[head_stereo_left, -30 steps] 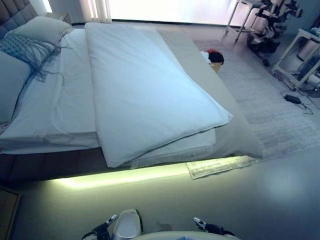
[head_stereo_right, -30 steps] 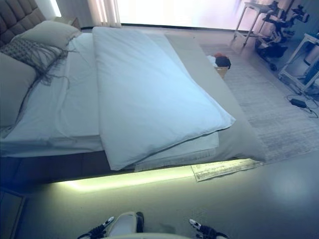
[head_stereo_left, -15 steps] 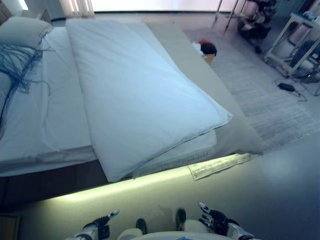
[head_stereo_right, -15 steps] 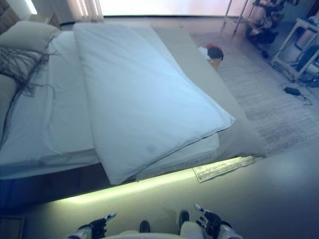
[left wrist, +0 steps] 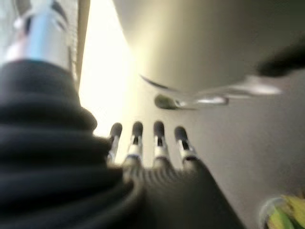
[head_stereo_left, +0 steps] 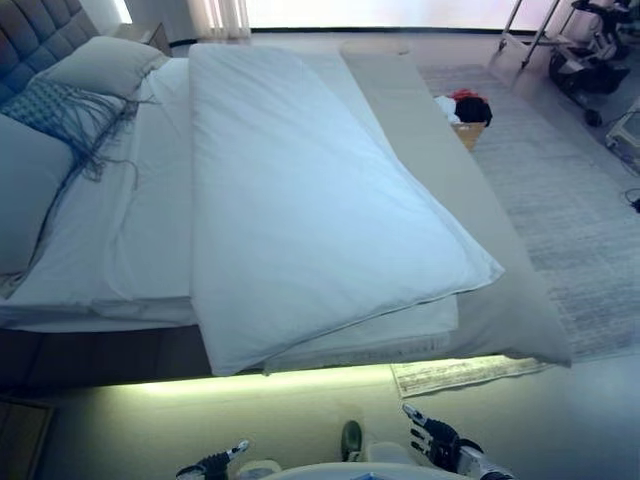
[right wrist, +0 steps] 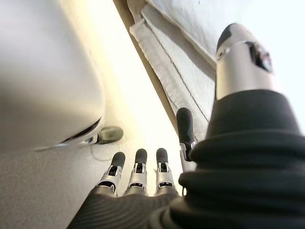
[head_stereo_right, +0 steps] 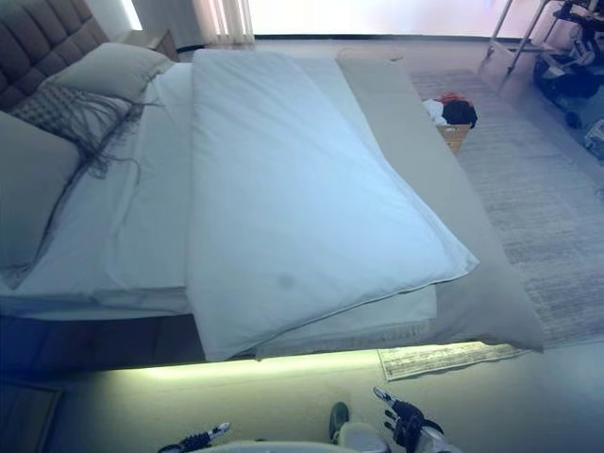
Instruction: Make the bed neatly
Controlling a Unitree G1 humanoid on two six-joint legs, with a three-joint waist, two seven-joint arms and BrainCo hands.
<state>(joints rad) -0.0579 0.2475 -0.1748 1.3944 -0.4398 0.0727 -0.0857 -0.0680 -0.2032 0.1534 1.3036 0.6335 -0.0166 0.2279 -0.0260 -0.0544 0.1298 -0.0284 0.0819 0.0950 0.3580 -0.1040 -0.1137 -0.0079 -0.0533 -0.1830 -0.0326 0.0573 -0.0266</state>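
Left eye view | duvet point(head_stereo_left: 320, 210) folded on bed point(head_stereo_left: 510, 310), well apart from both hands | left hand point(head_stereo_left: 212, 465), right hand point(head_stereo_left: 436, 441) fingers straight, empty

A thick white folded duvet point(head_stereo_right: 302, 198) lies across the wide bed point(head_stereo_right: 472, 274), grey pillows point(head_stereo_right: 104, 68) near the tufted headboard point(head_stereo_right: 42, 42). Both hands hang low, left hand point(head_stereo_right: 193, 440) and right hand point(head_stereo_right: 404, 420), fingers relaxed. A pale woven rug point(head_stereo_right: 538, 198) sits beside the bed.

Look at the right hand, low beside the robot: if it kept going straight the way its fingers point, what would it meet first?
Probably the floor. The right hand, fingers straight and holding nothing, points down along it toward the bed's lit edge. Depth is hard to judge.
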